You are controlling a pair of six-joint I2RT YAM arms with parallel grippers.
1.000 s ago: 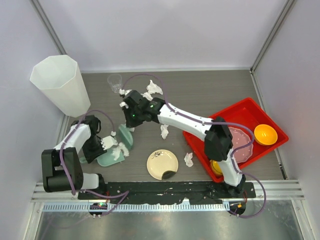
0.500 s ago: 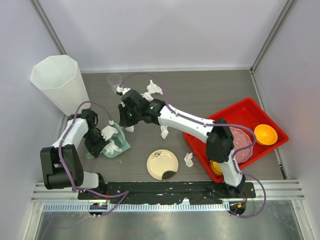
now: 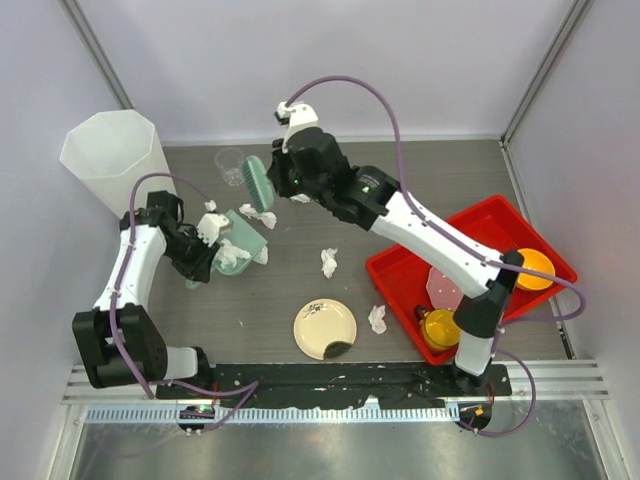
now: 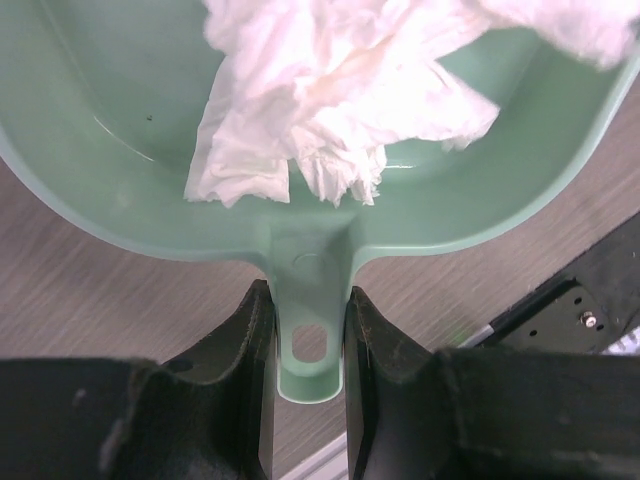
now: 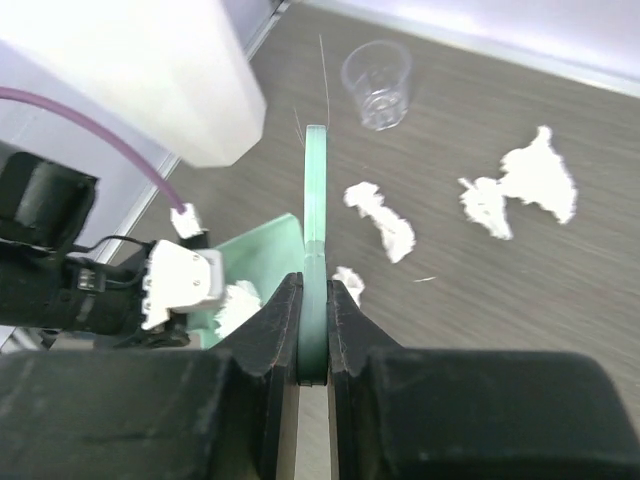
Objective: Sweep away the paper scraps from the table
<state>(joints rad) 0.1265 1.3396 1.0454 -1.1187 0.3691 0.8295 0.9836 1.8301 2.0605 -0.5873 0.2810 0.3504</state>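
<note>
Small crumpled white paper scraps lie loose about the middle of the dark wood-grain table. More wads heaped in pale green plastic dustpan at the left side. Left gripper pinches the dustpan's handle. Right gripper clamped on flat green brush, near clear plastic cup.

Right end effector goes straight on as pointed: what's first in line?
Probably bare table between the white bin and clear cup, the green brush it grips touching first; depth is unclear.
</note>
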